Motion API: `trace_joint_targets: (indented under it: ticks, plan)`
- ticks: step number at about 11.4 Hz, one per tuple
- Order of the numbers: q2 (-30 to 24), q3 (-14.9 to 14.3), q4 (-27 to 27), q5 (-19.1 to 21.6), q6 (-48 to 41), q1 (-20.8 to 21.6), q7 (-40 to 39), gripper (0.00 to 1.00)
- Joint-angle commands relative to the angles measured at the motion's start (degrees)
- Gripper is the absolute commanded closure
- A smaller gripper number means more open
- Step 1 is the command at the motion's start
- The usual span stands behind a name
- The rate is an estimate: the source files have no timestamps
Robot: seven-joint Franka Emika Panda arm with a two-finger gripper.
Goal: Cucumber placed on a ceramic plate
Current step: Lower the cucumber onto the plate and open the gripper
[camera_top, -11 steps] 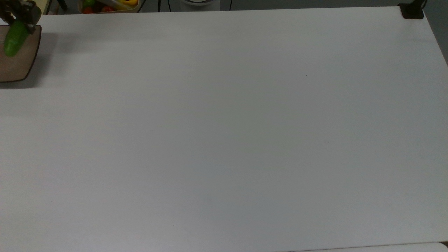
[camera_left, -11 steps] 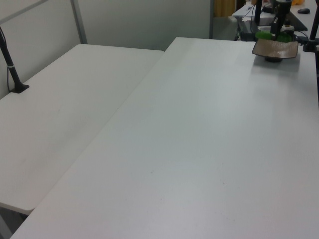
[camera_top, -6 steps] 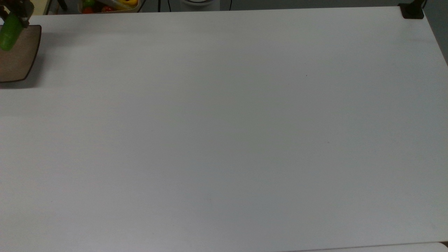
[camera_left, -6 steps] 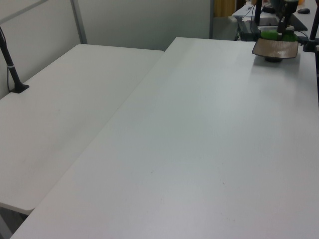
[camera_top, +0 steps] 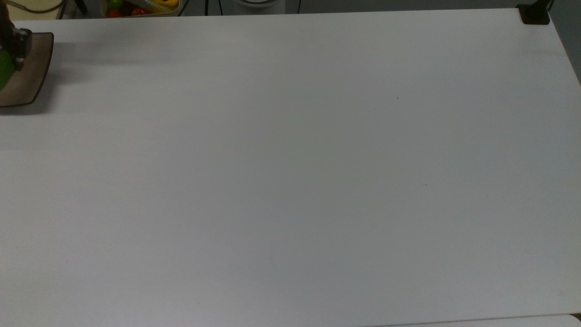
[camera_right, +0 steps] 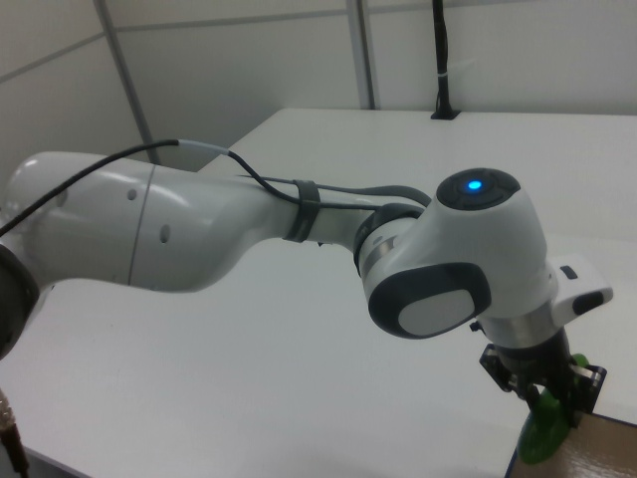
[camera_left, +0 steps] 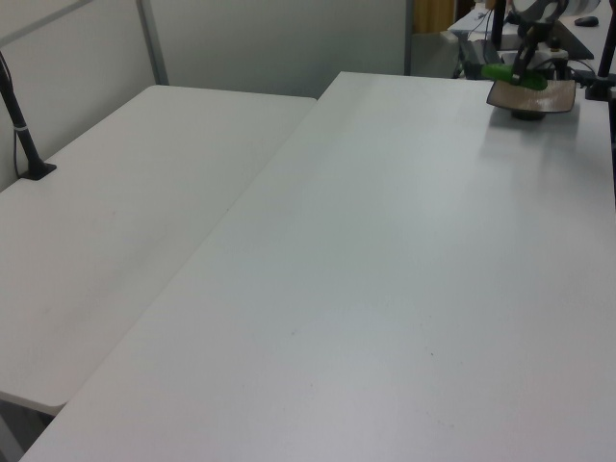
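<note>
At the lower right of the right view, the gripper [camera_right: 545, 390] is clenched on the cucumber [camera_right: 542, 429], which hangs below the fingers, tilted, beside the brown plate's [camera_right: 587, 450] corner. In the left view's upper right, the cucumber [camera_left: 500, 73] is held over the plate's [camera_left: 553, 95] left edge. In the top view's upper left corner, the plate [camera_top: 34, 68] sits on the white table [camera_top: 290, 172] with a sliver of cucumber [camera_top: 3, 75] showing.
</note>
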Motion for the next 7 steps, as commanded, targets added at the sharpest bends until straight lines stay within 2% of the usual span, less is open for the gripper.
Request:
trace_joint_targets:
  ticks: [1, 4, 5, 6, 7]
  plan:
    - [0.1, 0.79, -1.09, 1.08, 1.49, -0.44, -6.51, 0.58]
    - [-0.07, 0.79, -1.01, 1.08, 0.61, -0.44, -8.19, 0.39]
    - [-0.16, 0.79, -1.1, 1.08, 0.52, -0.44, -8.28, 0.38]
    - [-0.16, 0.79, -1.1, 1.08, 0.52, -0.44, -8.19, 0.33]
    - [-0.16, 0.79, -1.1, 1.08, 0.43, -0.35, -8.19, 0.14]
